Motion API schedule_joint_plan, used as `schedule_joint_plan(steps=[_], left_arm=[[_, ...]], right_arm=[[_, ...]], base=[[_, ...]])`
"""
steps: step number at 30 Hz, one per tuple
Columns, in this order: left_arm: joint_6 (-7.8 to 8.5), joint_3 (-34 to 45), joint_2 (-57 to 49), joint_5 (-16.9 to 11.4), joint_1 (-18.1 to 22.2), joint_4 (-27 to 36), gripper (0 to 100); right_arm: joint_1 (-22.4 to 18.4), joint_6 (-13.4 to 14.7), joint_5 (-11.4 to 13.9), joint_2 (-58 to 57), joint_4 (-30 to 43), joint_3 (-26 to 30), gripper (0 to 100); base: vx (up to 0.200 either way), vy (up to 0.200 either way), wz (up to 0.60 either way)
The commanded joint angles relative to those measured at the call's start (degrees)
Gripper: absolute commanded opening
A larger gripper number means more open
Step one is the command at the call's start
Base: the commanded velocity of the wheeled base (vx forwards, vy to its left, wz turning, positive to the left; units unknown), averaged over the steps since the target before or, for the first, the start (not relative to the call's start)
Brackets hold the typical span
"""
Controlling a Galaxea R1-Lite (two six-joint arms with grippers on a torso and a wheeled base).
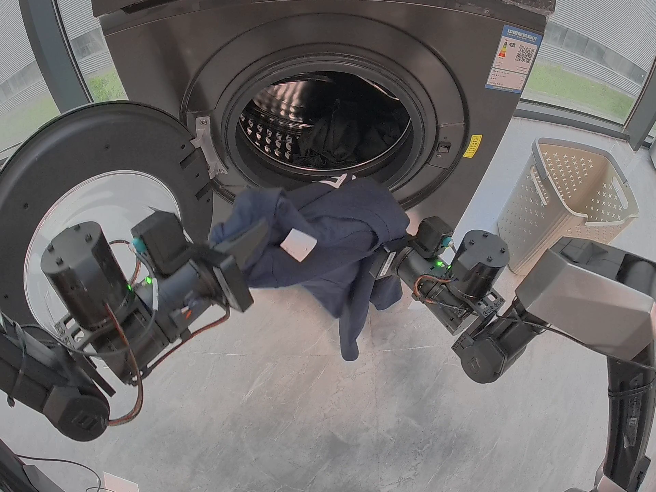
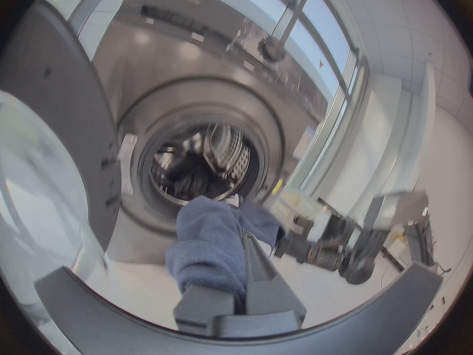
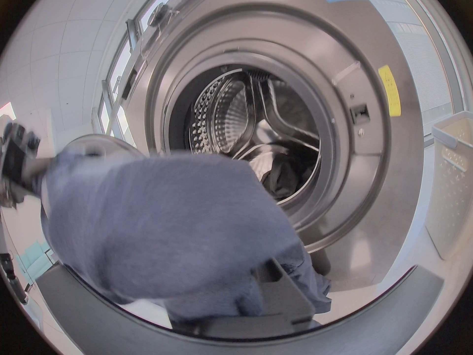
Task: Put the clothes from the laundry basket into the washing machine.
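A dark navy garment (image 1: 328,240) with a white tag hangs stretched between my two grippers, just below the washing machine's round opening (image 1: 324,124). My left gripper (image 1: 249,237) is shut on the garment's left end (image 2: 212,247). On the other side, my right gripper (image 1: 379,257) is shut on its right end (image 3: 167,223), and a sleeve dangles toward the floor. Dark clothes (image 1: 342,138) lie inside the steel drum (image 3: 236,114). The laundry basket (image 1: 567,193), cream and perforated, stands on the floor to the machine's right.
The machine's round door (image 1: 96,193) is swung open to the left, close behind my left arm. Pale marble floor (image 1: 328,404) spreads in front of the machine. Windows run behind and beside the machine.
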Motion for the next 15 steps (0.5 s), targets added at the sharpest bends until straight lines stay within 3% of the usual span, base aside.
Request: schedule_joint_plan(steps=[1, 4, 8, 13, 14, 15], left_arm=[[0.05, 8.15, 6.19, -0.15, 1.0, -0.7, 0], [0.14, 8.24, 10.85, -0.59, 1.52, -3.16, 0], [0.14, 8.24, 16.48, -0.59, 1.35, -6.68, 0], [0.05, 7.98, 22.28, -0.59, 1.52, -12.57, 0], [0.05, 8.24, 22.98, -0.59, 1.44, -13.71, 100], [0.05, 8.33, 23.24, -0.59, 1.44, -13.97, 100]], right_arm=[[0.08, 0.36, -0.08, -6.99, 0.05, 1.78, 0], [0.61, 0.45, -0.26, -7.7, -0.04, 1.69, 0], [3.07, 1.07, -2.28, -9.1, 0.4, 1.51, 0], [3.68, 1.07, -2.45, -9.28, 0.49, 1.69, 0], [3.6, 1.07, -2.45, -9.28, 0.49, 1.6, 0], [3.6, 1.07, -2.45, -9.19, 0.58, 1.43, 0]], base=[[0.0, 0.0, 0.0], [0.0, 0.0, 0.0], [0.0, 0.0, 0.0], [0.0, 0.0, 0.0], [0.0, 0.0, 0.0], [0.0, 0.0, 0.0]])
